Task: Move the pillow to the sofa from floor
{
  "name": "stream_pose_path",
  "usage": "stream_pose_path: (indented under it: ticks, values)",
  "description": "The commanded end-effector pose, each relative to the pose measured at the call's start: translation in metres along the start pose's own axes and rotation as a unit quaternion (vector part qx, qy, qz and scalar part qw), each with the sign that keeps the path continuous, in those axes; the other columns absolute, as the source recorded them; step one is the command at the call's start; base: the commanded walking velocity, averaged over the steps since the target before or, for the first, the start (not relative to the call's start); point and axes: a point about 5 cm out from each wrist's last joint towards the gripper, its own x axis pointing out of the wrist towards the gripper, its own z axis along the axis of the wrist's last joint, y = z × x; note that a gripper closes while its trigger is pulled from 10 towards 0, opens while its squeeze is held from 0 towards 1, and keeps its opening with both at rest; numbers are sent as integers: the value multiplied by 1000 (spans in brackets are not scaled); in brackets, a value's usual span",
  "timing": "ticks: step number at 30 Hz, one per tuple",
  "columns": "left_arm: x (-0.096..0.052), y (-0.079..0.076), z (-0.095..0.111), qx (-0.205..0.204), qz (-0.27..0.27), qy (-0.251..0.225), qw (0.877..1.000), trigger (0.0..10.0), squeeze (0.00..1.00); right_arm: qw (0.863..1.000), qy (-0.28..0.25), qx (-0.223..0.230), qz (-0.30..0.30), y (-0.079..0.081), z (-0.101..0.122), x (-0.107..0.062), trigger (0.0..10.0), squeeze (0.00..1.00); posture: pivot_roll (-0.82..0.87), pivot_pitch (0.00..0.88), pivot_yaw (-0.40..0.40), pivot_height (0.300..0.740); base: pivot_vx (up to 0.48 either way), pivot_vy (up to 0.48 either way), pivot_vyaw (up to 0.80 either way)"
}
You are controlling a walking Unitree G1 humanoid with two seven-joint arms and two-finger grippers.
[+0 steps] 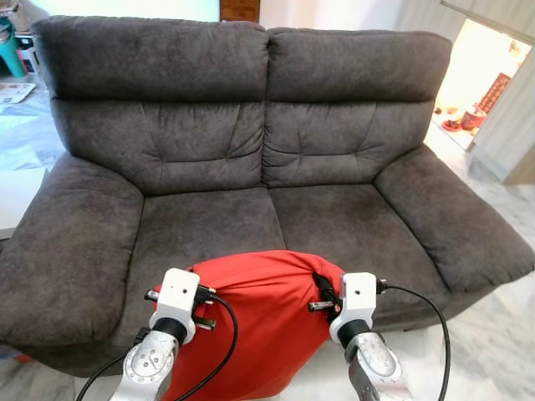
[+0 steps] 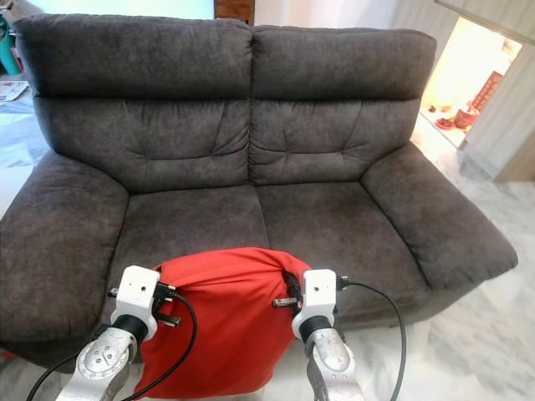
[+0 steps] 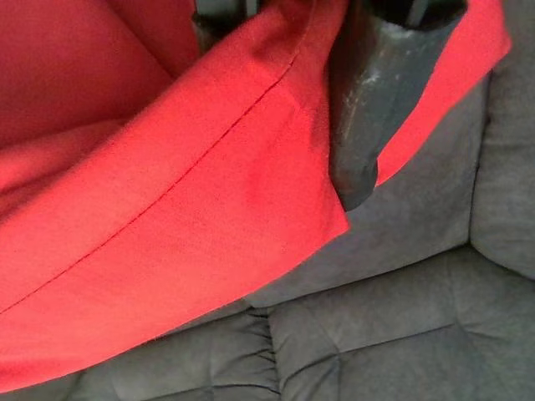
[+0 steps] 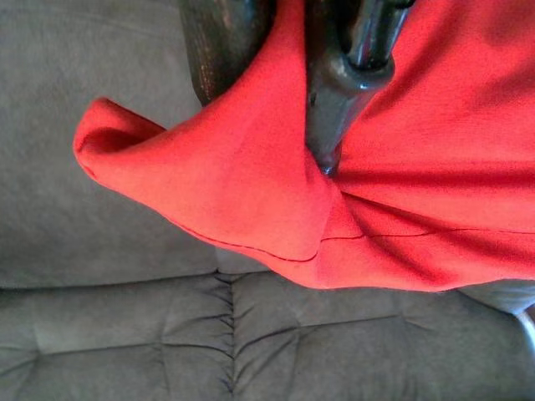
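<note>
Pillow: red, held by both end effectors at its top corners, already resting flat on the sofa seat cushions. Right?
Not quite. The red pillow is held by the left end effector and the right end effector at its top corners, but it isn't resting flat on the sofa seat. The left eye view shows it hanging upright in front of the seat's front edge.

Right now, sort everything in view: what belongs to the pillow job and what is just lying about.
Part of the job:
red fabric pillow, pinched at both upper corners
dark grey upholstered sofa
left gripper, shut on the pillow
right gripper, shut on the pillow

Lying about:
teal cup behind the sofa
papers beside it
red items in the bright doorway
</note>
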Motion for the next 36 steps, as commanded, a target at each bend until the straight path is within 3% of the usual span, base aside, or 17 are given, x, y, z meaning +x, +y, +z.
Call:
stream_pose_path:
  ticks: [1,2,16,36]
  values:
    - [0,25,19,-6,53,-49,997,10000,0,997,-19,3,-69,-30,7,-4,10000,0,141,89,-62,740,244,-364,0]
    - [0,25,18,-7,54,-47,997,10000,0,996,-17,24,-79,-32,5,-6,10000,0,144,86,-57,740,247,-360,0]
    - [4,34,26,18,39,-51,998,10000,0,992,-11,63,-112,-38,-2,-5,10000,0,175,92,16,740,254,-359,0]
    - [2,31,24,12,35,-48,998,10000,0,993,-16,58,-101,-32,-1,-2,10000,0,157,86,4,740,259,-357,0]
